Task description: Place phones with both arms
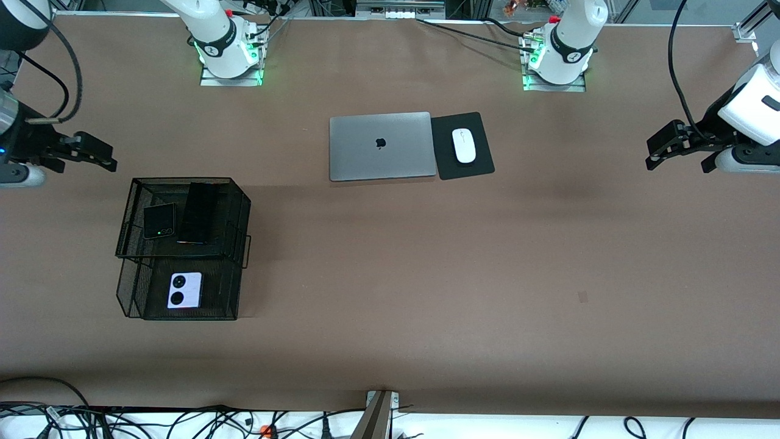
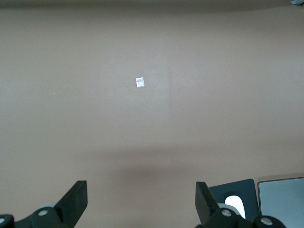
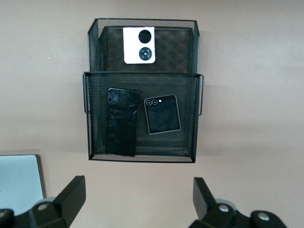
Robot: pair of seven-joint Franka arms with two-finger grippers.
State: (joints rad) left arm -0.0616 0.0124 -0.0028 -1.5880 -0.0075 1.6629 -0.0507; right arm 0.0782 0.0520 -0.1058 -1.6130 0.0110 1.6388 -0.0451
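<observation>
Lilac phone [image 1: 184,290]: lying flat in the lower tier of the rack, the phone sitting nearest the front camera, its two black circles facing up.
Rack [image 1: 131,201]: black wire mesh, two tiers, standing on the table [image 1: 426,274] toward the right arm's end.
Flip phone [image 1: 159,221]: small, black, resting in the upper tier beside the slab phone.
Slab phone [image 1: 200,212]: long, black, lying in the same upper tier, on the laptop's side of the flip phone.
Laptop [image 1: 381,146]: grey, lid closed, sitting mid-table, farther from the front camera than the rack.
Mouse [image 1: 464,146]: white, resting on a black pad [image 1: 478,164] that is touching the laptop's edge.
Right tool [image 1: 97,155]: hanging empty at the right arm's end of the table, fingers standing apart.
Left tool [image 1: 661,149]: hanging empty over bare table at the left arm's end, fingers standing apart.
</observation>
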